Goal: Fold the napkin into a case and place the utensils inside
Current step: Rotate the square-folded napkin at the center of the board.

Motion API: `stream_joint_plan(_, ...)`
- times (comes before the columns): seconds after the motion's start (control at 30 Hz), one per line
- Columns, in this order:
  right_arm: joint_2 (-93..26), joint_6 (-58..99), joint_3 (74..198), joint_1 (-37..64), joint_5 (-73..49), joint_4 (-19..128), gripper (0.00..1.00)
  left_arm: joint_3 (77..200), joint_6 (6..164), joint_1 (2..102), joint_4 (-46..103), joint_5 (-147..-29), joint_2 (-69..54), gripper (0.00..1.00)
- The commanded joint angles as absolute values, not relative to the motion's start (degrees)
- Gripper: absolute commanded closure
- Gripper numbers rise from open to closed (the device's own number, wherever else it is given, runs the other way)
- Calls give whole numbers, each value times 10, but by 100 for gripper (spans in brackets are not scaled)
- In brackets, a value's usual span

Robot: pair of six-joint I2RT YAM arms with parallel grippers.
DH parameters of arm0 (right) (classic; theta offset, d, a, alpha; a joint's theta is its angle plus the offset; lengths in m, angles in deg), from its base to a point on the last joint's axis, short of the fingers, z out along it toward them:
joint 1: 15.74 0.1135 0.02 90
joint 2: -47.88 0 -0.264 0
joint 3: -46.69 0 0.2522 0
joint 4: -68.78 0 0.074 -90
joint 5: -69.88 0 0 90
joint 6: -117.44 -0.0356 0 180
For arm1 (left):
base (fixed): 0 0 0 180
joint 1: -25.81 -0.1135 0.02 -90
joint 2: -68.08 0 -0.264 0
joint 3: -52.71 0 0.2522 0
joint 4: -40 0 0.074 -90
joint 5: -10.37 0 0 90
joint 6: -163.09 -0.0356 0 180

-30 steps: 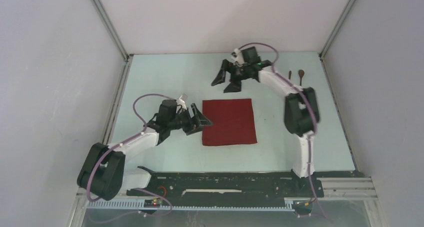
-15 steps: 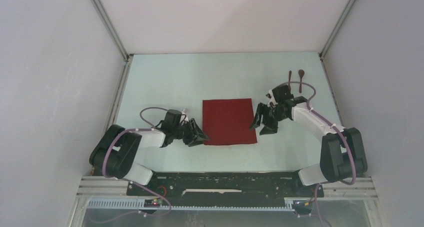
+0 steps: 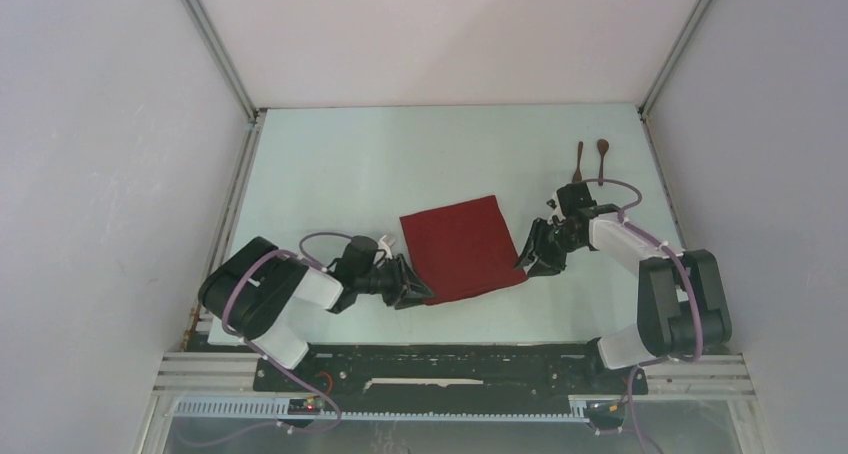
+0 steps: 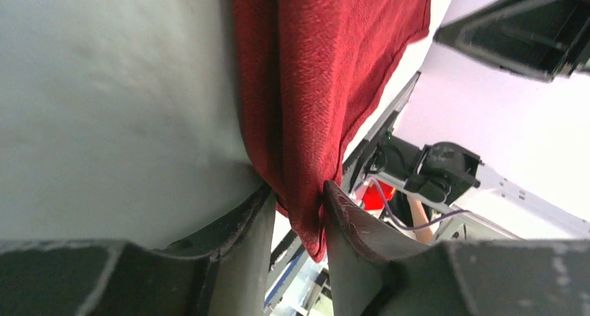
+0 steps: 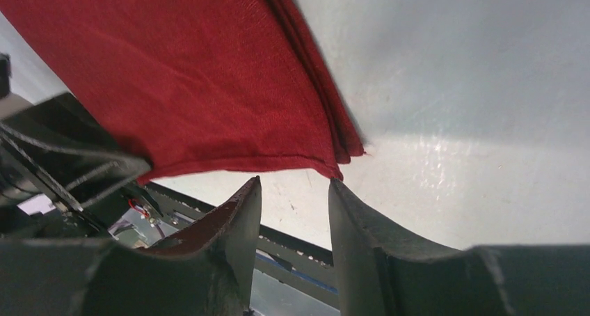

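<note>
Laboratory robot cell: a pale table (image 3: 330, 164) enclosed by white panels (image 3: 450, 34) on aluminium struts (image 3: 215, 44), with a black, cable-laden mounting rail (image 3: 450, 359) along the near edge.

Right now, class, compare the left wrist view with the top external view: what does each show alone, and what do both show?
Only the left wrist view shows one corner of the napkin between the left gripper's parted fingers. Only the top external view shows the fork and spoon lying at the far right of the table, apart from the cloth. Both show the dark red napkin on the pale table.
</note>
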State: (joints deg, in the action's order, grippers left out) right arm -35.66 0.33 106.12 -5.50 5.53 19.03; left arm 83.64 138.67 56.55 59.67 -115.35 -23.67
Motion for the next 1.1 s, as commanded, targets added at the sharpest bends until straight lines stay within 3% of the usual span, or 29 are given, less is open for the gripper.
stream_joint_plan(0.0,-375,25,1060,-78,65,215,51,820,1421,605,564,-1128,-213,55)
stream_joint_plan(0.23,-360,44,1059,-84,43,192,44,878,1309,604,286,-1061,-58,26)
stream_joint_plan(0.33,-360,42,1056,-84,47,196,45,914,1266,603,196,-1033,-2,23)
stream_joint_plan(0.4,-364,42,1055,-84,49,199,46,932,1258,603,193,-1043,8,26)
stream_joint_plan(0.57,-373,45,1055,-84,54,203,52,977,1264,604,228,-1082,-29,46)
stream_joint_plan(0.7,-383,46,1055,-85,70,209,55,992,1270,609,259,-1085,-56,49)
stream_joint_plan(0.87,-395,52,1055,-84,62,206,51,985,1290,620,324,-1109,-108,54)
stream_joint_plan(1.07,-398,51,1055,-83,68,211,53,984,1292,635,334,-1115,-124,56)
